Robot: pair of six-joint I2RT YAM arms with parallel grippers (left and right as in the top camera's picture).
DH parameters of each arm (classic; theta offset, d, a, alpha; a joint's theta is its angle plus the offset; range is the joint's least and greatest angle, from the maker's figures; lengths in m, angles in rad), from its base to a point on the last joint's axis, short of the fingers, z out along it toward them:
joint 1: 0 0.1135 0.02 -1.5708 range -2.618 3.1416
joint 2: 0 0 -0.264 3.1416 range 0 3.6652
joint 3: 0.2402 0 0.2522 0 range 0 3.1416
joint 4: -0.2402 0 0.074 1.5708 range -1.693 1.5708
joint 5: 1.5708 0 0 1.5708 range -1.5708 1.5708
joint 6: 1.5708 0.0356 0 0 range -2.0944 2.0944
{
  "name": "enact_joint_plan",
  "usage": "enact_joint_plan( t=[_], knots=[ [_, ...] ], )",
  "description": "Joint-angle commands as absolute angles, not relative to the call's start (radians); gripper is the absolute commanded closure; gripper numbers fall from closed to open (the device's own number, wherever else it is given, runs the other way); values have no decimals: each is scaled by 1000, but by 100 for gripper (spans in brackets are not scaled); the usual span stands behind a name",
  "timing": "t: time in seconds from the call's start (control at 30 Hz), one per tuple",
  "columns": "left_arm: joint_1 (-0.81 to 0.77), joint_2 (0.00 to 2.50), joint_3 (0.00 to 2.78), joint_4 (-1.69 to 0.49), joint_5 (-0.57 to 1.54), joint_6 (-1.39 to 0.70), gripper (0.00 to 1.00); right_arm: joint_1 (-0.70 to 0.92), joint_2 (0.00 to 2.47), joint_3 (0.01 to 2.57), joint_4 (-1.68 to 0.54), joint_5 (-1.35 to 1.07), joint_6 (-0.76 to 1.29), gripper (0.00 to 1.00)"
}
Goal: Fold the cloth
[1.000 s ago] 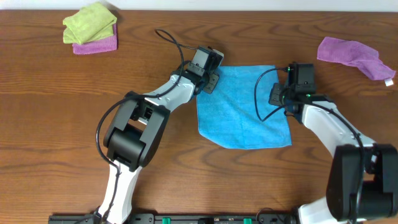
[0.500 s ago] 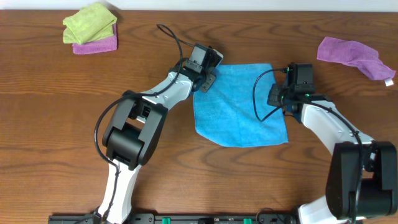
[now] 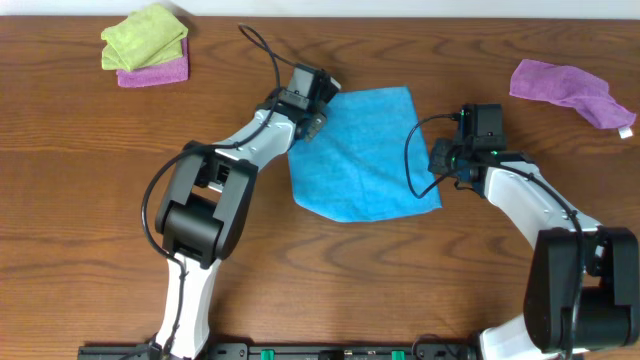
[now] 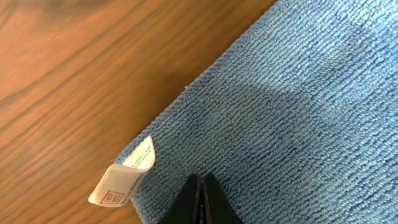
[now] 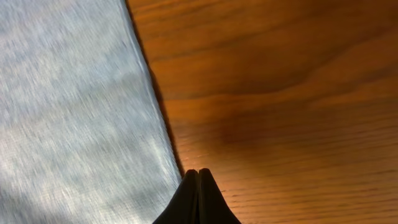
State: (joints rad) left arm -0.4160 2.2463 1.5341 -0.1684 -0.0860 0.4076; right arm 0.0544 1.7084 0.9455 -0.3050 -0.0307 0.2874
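The sky-blue cloth [image 3: 360,160] lies flat and skewed on the wooden table [image 3: 80,200], mid-scene. My left gripper [image 3: 312,123] is shut, its tips resting on the cloth's upper left corner. In the left wrist view the closed tips [image 4: 200,178] sit on the flat fuzzy cloth [image 4: 298,93], beside a white label [image 4: 124,177] at the corner. My right gripper [image 3: 441,159] is shut at the cloth's right edge. The right wrist view shows its tips [image 5: 198,172] on bare wood just beside the blurred cloth [image 5: 68,112].
A lime-green cloth [image 3: 145,35] lies on a purple cloth [image 3: 158,72] at the back left. Another purple cloth [image 3: 570,88] is crumpled at the back right. Black cables loop off both wrists above the blue cloth.
The left gripper has moved left and toward the back, and the cloth has slid with it. The right gripper has stayed put, so the cloth's right edge has drawn up to its tips.
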Motion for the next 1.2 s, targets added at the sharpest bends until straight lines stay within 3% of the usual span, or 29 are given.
enact_joint_plan(
  t=[0.0, 0.6, 1.17],
  knots=[
    [-387, 2280, 1530, -182, -144, 466, 94, 54, 1711, 963, -317, -125, 270, 98],
    [-357, 2279, 1601, -178, -138, 422, 94, 183, 1711, 963, -358, -155, 221, 98],
    [-373, 2059, 1686, -417, -71, 237, 95, 192, 1728, 960, -407, -106, 169, 98]
  ],
)
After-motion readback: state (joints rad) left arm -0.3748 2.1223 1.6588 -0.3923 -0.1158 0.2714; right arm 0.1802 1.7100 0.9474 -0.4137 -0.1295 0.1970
